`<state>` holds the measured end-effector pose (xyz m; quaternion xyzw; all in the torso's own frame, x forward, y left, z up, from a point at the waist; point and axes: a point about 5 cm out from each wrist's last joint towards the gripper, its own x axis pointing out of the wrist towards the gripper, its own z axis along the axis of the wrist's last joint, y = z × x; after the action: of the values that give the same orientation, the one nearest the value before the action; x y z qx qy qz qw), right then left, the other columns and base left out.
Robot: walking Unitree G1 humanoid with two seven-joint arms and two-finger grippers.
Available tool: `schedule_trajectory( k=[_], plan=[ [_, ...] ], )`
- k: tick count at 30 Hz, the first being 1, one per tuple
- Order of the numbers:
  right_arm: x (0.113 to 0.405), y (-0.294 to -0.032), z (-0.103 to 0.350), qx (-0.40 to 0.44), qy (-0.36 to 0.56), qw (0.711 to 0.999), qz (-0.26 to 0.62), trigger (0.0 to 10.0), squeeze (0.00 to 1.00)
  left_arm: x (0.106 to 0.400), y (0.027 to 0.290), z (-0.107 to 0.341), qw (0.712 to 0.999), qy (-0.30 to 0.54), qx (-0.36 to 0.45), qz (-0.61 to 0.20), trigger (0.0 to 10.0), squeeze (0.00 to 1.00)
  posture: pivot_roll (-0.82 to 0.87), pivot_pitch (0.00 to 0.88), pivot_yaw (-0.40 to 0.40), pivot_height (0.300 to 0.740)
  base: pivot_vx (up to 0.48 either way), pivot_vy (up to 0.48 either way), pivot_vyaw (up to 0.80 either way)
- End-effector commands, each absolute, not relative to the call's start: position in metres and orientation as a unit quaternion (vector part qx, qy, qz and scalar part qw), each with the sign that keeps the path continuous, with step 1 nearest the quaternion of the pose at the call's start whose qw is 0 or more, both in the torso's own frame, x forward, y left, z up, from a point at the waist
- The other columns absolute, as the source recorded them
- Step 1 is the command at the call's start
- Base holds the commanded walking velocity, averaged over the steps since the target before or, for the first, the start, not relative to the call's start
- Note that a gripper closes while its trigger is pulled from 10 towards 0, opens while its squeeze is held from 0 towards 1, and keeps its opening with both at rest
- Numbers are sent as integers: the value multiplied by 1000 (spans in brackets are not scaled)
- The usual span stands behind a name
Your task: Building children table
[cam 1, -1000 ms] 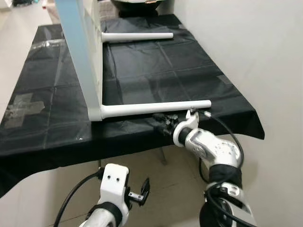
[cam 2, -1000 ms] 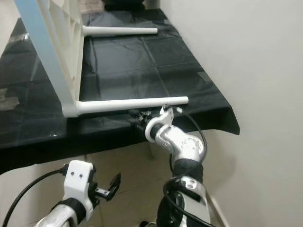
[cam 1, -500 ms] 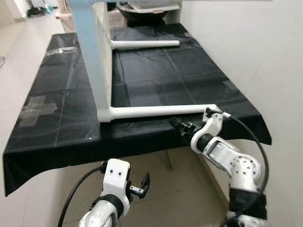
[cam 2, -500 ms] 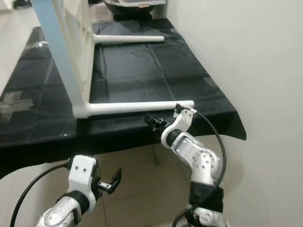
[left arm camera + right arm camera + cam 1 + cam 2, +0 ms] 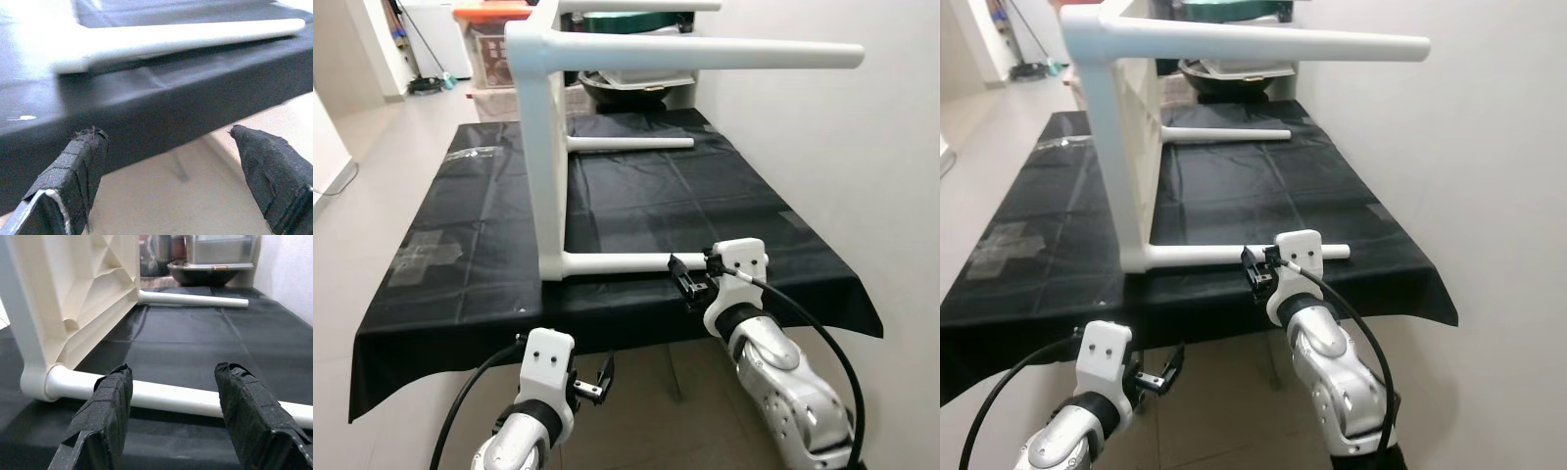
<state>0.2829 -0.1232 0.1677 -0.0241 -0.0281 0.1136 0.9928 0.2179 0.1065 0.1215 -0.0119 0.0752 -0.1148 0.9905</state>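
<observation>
Two wrist views reveal parted jaws: right gripper faces the table leg, left gripper hangs low.

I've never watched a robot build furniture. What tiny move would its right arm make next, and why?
Probably ease the right gripper forward and close on the nearest white leg. Its fingers are open, both on the same side of that leg, which lies on the black table cover. The children's table rests on its side; the left gripper hangs below.

White children's table, lying on its side
Tabletop stands vertical on its edge; four round legs project horizontally, two lower ones resting on the surface.
</observation>
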Motion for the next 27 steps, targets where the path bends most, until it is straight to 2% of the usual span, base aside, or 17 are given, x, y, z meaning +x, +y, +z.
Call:
schedule_trajectory(
  k=[1,11,19,25,27],
  plan=[
    [277,-119,151,-47,-22,992,119,10000,0,222,110,118,992,74,-1,-103,10000,0,49,0,-28,740,0,0,0],
    [273,-118,134,-57,-14,991,121,10000,0,228,111,110,992,79,-18,-96,10000,0,41,0,-31,740,0,-358,0],
    [273,-120,128,-62,-28,991,114,10000,0,230,114,108,993,76,-41,-78,10000,0,38,0,-35,740,319,-350,0],
    [274,-117,127,-70,-40,989,127,10000,0,232,115,106,993,72,-54,-71,10000,0,39,0,-44,740,0,0,0],
    [273,-113,130,-87,-57,984,142,10000,0,233,114,108,994,66,-48,-72,10000,0,40,0,-43,740,0,0,794]
  ],
)
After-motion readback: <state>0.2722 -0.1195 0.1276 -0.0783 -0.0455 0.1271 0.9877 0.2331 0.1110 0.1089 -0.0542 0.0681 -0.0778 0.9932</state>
